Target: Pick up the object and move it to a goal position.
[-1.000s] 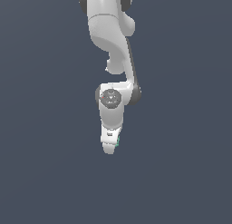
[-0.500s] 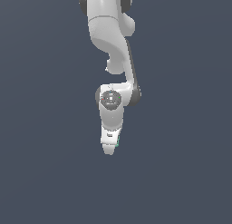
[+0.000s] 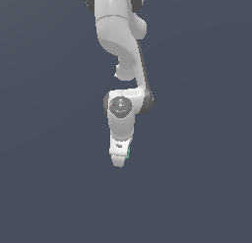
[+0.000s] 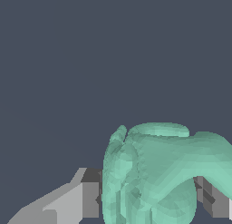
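Note:
The object (image 4: 158,173) is a teal-green lumpy item with rounded knobs. In the wrist view it fills the space between my two grey fingers (image 4: 77,200), which press on it from both sides. In the exterior view only a thin teal sliver of the object (image 3: 128,152) shows beside my white gripper (image 3: 119,161), which points down from the arm and hides the rest. The gripper is shut on the object and holds it above the dark floor.
A plain dark grey-blue floor (image 3: 49,188) lies all around. The white arm (image 3: 120,50) comes down from the top middle of the exterior view. No other thing shows.
The gripper and wrist have shifted very slightly in the exterior view, with the teal object still held. Nothing else differs.

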Robot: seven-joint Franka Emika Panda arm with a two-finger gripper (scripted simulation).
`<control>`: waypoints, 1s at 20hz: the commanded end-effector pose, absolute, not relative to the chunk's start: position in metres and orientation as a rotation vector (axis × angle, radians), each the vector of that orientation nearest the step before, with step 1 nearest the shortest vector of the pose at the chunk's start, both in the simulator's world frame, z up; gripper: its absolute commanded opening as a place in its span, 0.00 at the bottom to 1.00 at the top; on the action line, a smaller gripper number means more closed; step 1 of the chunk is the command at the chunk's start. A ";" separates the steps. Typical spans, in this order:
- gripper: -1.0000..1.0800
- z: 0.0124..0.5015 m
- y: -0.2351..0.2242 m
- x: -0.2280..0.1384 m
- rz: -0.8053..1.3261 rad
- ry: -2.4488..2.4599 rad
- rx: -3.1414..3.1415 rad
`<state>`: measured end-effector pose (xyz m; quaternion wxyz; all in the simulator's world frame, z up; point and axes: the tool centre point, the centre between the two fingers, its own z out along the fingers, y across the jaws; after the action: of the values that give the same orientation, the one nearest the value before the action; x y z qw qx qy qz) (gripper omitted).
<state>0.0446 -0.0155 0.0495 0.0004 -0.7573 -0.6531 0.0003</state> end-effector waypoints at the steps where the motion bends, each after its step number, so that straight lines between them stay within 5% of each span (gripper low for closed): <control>1: 0.00 0.056 -0.015 0.043 0.000 -2.052 -2.379; 20: 0.00 0.134 -0.012 0.013 0.001 -2.052 -2.380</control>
<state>0.0146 -0.0124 0.1313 -0.0007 -0.7572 -0.6532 0.0001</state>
